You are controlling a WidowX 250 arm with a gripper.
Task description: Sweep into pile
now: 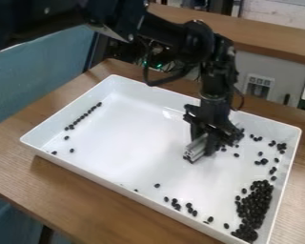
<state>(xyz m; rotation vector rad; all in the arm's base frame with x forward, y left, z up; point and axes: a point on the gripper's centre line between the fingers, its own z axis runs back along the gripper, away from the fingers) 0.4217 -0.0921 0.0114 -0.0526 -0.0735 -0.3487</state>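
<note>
"Around the fingers, inside the white tray point(136, 138), what's the step?"

"Sweeping, I'd say. The dark pile point(252, 209) lies nearer the camera and right of them; next, strays want pushing that way."

"And the gripper point(203, 144)?"

"Parted by the width of the pale ribbed block point(195, 148) it grips, low at the tray floor."

"Loose beans?"

"Some point(237, 155) just right of the fingers, a row point(84, 116) well off left."

White tray point(129, 138) on a wooden table point(72, 200)

The brown, grained table carries the tray slantwise, its raised walls meeting in rounded corners at about 11, 3 and 9 o'clock; wood shows beyond the rim at 7 o'clock
</note>
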